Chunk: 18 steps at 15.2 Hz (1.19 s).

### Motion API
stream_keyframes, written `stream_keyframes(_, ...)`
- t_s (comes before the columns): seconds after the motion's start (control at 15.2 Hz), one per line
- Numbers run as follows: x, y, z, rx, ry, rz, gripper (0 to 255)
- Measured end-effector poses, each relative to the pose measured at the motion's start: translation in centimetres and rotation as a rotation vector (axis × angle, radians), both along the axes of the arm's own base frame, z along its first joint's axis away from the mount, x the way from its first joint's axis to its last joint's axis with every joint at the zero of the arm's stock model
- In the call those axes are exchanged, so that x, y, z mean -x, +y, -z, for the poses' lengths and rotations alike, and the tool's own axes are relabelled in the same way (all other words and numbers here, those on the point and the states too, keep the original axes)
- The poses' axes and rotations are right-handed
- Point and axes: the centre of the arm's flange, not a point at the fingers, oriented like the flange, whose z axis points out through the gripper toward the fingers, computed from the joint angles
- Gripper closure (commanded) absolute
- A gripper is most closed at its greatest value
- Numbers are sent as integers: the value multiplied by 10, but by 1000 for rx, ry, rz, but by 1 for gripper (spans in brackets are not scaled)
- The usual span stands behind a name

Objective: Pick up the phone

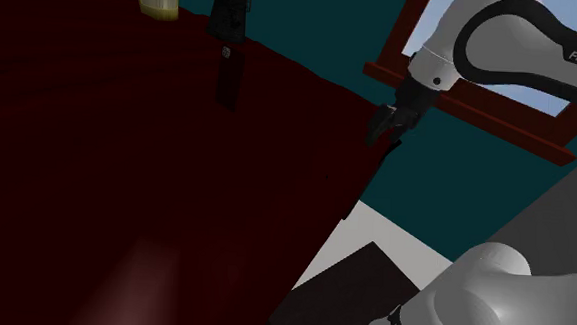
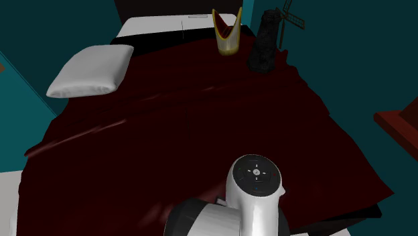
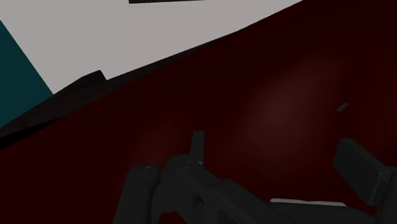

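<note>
The gripper hangs at the edge of the bed, jaws released and parted. I cannot tell where the phone lies on the dim, dark red cover. A white pillow, a yellow cup and a dark windmill figure sit at the far end, with teal walls around.

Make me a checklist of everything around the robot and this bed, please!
Surface: bed under a dark red blanket.
Job's things: phone, cannot pick it out for sure.
Clutter: white pillow, yellow cup-shaped thing and black windmill figure, all at the bed's far end in the second exterior view.
Grippers: gripper at the blanket's edge in the shoulder view.
Cables: nothing seen.
Surroundings: teal wall; window with a dark red frame.
</note>
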Motion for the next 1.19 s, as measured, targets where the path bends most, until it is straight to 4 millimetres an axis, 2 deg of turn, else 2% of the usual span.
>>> stream_keyframes(0.2, -6, 6, 3, -7, -35, -16, 0)
stream_keyframes(0.59, -44, 34, 7, -39, -211, -93, 0)
stream_keyframes(0.92, -81, 65, 7, -67, -365, -161, 0)
stream_keyframes(1.19, -102, 91, 0, -90, -489, -214, 0)
